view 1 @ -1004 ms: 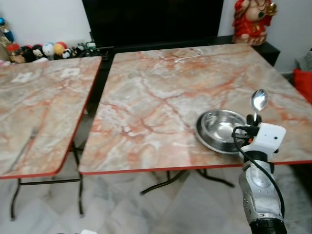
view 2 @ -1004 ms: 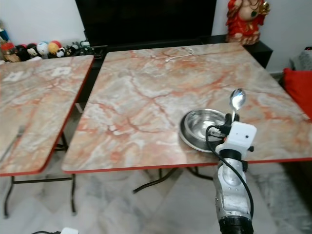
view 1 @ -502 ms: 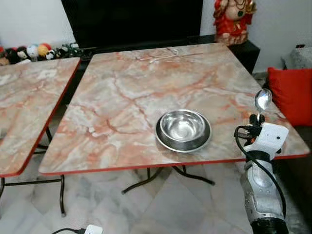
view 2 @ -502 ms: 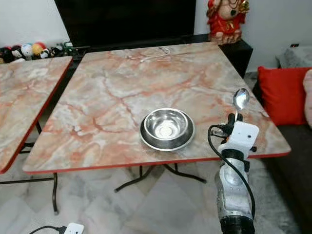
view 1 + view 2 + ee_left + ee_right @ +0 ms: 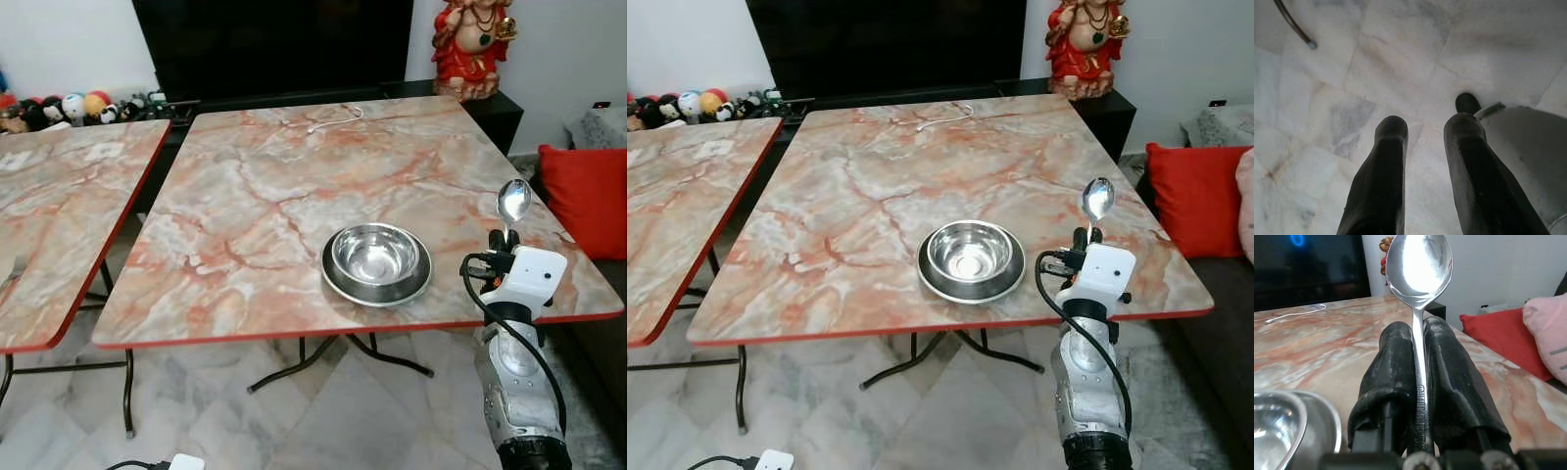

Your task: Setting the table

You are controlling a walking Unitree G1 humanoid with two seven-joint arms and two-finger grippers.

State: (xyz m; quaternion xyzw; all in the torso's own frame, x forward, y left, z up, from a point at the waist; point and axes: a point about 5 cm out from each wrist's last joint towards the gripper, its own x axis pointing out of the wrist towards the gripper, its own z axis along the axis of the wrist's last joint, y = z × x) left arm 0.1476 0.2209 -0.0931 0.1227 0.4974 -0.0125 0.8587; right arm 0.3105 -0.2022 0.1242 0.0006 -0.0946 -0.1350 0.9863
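Marble table [image 5: 274, 196], round steel bowl [image 5: 375, 257], gripped spoon [image 5: 1419, 264]

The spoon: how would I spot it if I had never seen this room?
Look at the big marble-patterned table in front of the dark TV. Near its front edge sits a steel bowl on a plate. Just right of that, the right gripper holds the spoon upright, its shiny bowl topmost, off the tabletop.

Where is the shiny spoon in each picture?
Left eye view: the spoon stands upright above the right gripper, right of the steel bowl.
Right eye view: upright at right of centre, bowl to its left.
Right wrist view: clamped between the two black fingers, top centre.
Left wrist view: floor tiles and the idle left gripper.
Shared landmark: the steel bowl.
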